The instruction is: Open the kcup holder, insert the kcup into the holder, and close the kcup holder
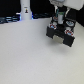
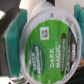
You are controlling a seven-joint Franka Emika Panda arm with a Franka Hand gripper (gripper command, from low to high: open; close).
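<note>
Kcup [image 2: 47, 47] is pinched in the claw [image 2: 45, 30], green lid filling the wrist view, teal pads [image 2: 11, 31] pressed on its sides. In the exterior view the claw [image 1: 58, 27] hangs over the white desk [image 1: 30, 57].

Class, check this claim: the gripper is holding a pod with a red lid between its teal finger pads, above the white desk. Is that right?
One detail is wrong: the lid is green, not red. The wrist view shows the kcup with its green top clamped between the teal pads. The rest stands: the exterior view shows the gripper over the white desk.
</note>
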